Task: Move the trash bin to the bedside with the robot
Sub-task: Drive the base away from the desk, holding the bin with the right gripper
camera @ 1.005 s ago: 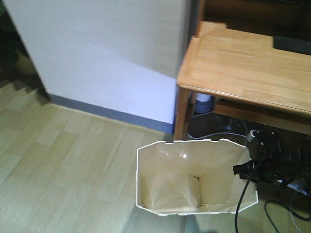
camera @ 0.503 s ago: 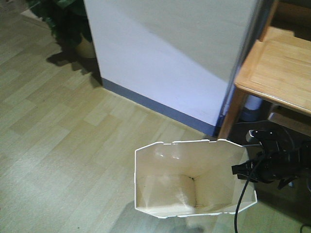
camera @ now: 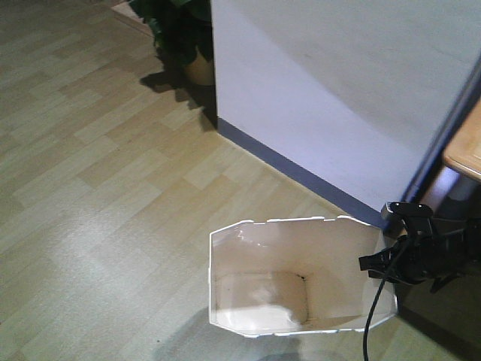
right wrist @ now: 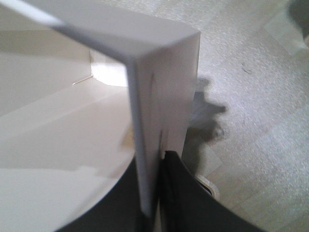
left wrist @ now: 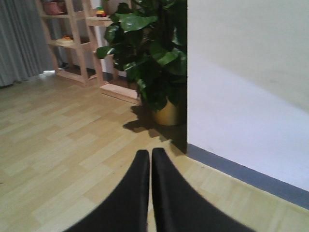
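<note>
Right claw [camera: 370, 265] is clenched on the trash bin [camera: 285, 259]. The bin's right wall runs between my fingers [right wrist: 188, 203], one inside and one outside. The bin stands upright over the plank floor [camera: 90, 188], near the grey skirting of the white wall [camera: 338, 90]; I can't tell whether it rests or hangs. Left claw [left wrist: 150, 162] is pressed together on nothing, facing a potted plant [left wrist: 149, 53] at the wall's corner. A wooden desk corner [camera: 467, 150] shows at right.
</note>
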